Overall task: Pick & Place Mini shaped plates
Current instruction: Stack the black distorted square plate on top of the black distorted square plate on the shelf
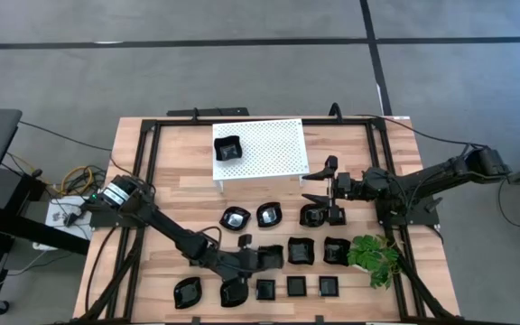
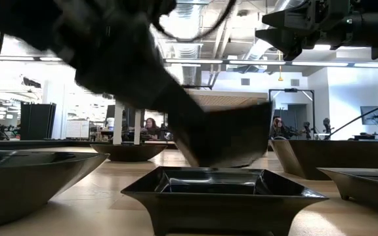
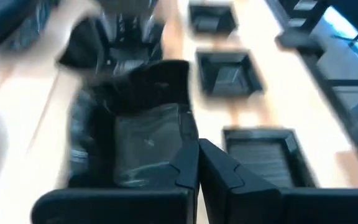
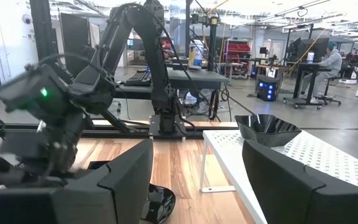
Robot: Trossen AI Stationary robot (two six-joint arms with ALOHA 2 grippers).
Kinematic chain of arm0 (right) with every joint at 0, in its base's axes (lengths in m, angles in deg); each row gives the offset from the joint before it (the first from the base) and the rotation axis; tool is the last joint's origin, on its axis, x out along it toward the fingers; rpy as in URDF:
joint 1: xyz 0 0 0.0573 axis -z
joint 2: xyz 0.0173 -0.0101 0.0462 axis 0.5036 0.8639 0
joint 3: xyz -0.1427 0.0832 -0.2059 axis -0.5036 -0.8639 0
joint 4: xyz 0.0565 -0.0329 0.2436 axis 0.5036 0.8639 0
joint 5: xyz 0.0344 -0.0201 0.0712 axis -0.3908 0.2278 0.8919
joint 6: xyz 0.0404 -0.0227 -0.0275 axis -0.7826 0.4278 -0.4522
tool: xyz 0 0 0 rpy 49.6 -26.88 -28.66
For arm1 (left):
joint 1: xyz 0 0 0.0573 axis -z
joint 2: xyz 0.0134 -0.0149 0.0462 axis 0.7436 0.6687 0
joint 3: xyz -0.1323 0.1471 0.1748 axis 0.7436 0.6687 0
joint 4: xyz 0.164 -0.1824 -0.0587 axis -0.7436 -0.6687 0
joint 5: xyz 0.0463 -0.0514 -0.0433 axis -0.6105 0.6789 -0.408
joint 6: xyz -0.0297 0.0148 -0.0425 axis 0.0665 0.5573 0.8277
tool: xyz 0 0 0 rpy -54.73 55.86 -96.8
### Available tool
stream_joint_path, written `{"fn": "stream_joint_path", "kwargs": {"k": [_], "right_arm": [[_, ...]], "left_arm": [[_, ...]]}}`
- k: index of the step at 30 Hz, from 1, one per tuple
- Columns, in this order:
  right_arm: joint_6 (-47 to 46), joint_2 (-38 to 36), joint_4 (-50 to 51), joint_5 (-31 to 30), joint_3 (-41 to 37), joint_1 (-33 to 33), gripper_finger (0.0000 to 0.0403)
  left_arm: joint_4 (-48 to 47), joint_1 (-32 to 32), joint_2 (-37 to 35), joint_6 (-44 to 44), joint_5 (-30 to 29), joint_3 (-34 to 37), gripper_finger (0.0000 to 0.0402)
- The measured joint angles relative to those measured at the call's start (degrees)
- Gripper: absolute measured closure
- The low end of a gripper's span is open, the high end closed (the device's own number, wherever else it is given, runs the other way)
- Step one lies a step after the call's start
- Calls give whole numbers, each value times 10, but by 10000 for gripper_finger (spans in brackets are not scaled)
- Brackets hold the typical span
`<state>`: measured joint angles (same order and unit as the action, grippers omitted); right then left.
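Low view: blurred left claw (image 2: 209, 141)

left pincer (image 1: 273, 259) clamped, right pincer (image 1: 321, 185) spread

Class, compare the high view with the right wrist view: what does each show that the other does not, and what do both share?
Only the high view shows the green plant and the rows of black plates at the table's near edge. Only the right wrist view shows the room behind, with a seated person. Both show the white rack carrying one black plate, and the left arm.
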<state>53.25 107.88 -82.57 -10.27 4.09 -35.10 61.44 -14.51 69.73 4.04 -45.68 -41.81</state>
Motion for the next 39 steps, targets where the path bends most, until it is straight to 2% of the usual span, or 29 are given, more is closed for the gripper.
{"fn": "stream_joint_path", "kwargs": {"k": [6,12,16,21,28,34,39], "right_arm": [[0,0,2,0,0,0,159],[0,0,2,0,0,0,159],[0,0,1,0,0,0,159],[6,0,-1,0,0,0,159],[6,0,-2,0,0,0,159],[6,0,-2,-1,0,0,159],[5,0,1,0,0,0,159]], "left_arm": [[-26,6,-80,-78,-22,-7,395],[-140,-3,-177,-159,-76,-8,396],[-200,-22,-236,-229,-111,-10,395],[-211,-60,-306,-323,-129,-10,395],[-354,-163,-386,-332,-152,-10,395],[-443,-257,-415,-320,-152,-10,394],[-485,-310,-413,-319,-114,-9,395]]}}
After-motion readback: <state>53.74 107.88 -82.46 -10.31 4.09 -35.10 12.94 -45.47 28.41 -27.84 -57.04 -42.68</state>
